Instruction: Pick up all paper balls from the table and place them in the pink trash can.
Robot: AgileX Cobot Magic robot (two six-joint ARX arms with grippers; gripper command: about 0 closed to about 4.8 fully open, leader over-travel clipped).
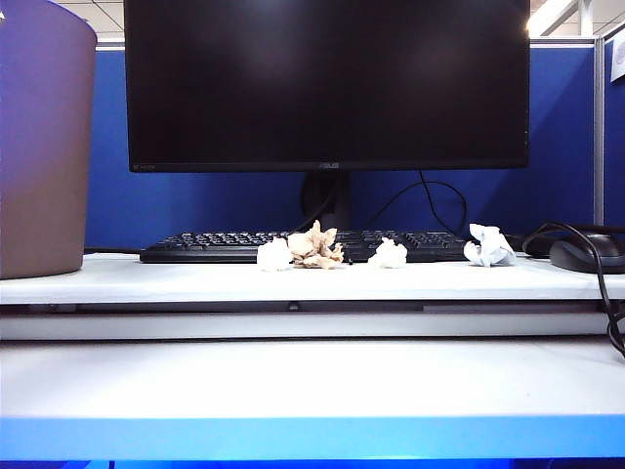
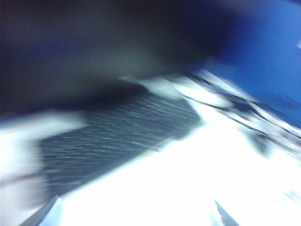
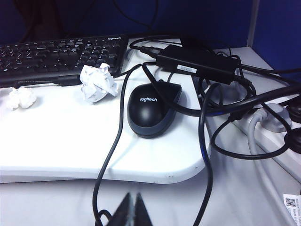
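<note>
The pink trash can [image 1: 44, 137] stands at the left end of the raised shelf of the table [image 1: 195, 278]. Paper balls lie along the front of the keyboard: a white one [image 1: 274, 255] touching a tan one [image 1: 315, 246], another white one [image 1: 390, 254], and a white one [image 1: 488, 246] further right. Neither gripper appears in the exterior view. The left wrist view is heavily blurred; my left gripper [image 2: 136, 214] is open, its tips far apart with nothing between them. My right gripper [image 3: 132, 212] is shut and empty, low in front of the shelf, well short of two white paper balls [image 3: 99, 83] [image 3: 21, 98].
A black keyboard [image 1: 293, 244] and a monitor [image 1: 327, 83] fill the back of the shelf. A black mouse [image 3: 150, 108], a power brick [image 3: 197, 63], tangled cables [image 3: 207, 141] and a power strip [image 3: 273, 127] crowd the right side. A lower table tier with a blue edge [image 1: 312, 435] runs in front.
</note>
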